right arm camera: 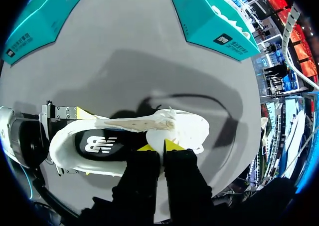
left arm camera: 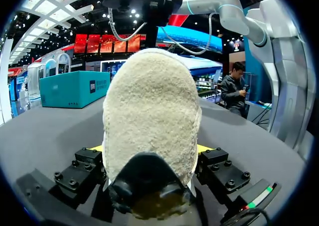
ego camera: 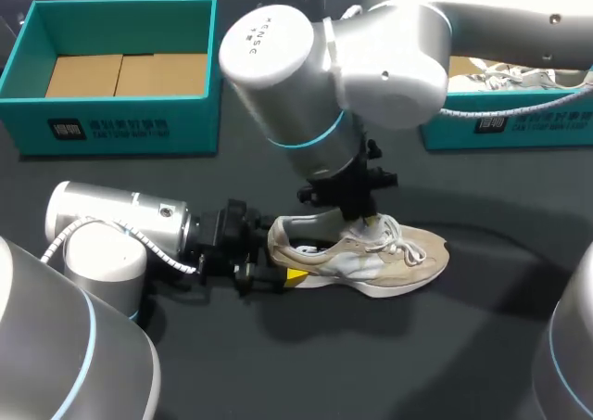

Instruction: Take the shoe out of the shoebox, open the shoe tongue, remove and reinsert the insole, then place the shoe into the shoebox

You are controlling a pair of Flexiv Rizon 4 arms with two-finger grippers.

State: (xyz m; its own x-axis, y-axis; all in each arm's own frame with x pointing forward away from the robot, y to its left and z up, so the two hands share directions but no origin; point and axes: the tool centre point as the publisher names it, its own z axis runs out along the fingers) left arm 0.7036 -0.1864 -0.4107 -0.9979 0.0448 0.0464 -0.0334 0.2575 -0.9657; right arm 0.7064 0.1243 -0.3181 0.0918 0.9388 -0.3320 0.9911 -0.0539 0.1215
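left fingers (left arm camera: 202, 148) clamp shoe (ego camera: 398, 258); right fingers (right arm camera: 172, 145), pointing down, pinch it

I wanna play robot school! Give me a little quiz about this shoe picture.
1. True or false: the shoe lies on the table, outside the left box and the right box.
2. Which part of the shoe do the jaws of the left arm hold? A heel, B toe, C laces.
3. What colour are the two boxes?
Key: 1 true; 2 A; 3 teal.
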